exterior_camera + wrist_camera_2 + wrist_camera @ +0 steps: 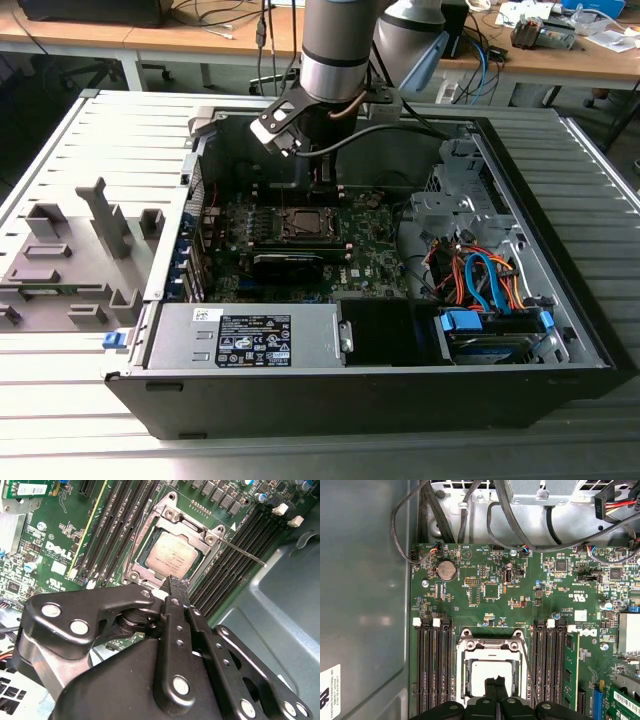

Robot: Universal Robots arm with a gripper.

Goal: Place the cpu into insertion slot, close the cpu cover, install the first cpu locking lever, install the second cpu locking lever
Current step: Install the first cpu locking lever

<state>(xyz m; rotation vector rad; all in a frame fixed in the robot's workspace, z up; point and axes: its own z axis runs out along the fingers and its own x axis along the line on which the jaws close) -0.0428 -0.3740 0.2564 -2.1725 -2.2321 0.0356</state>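
- Gripper (176, 586): fingers pressed together, holding nothing, tips at the edge of the insertion slot (134, 574).
- Cpu (170, 555): seated in the slot, with the cpu cover (194, 533) flat over its edges.
- Locking lever (245, 555): projects outward across the memory slots (227, 562).

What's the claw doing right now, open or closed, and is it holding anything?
Claw: closed, fingertips together with nothing between them, poised at the edge of the cpu cover.

The robot's silver-grey cylindrical arm (338, 45), a pale blue cap (422, 62) at one joint, carries a matte black gripper (174, 586) of linked plates studded with silver screws.
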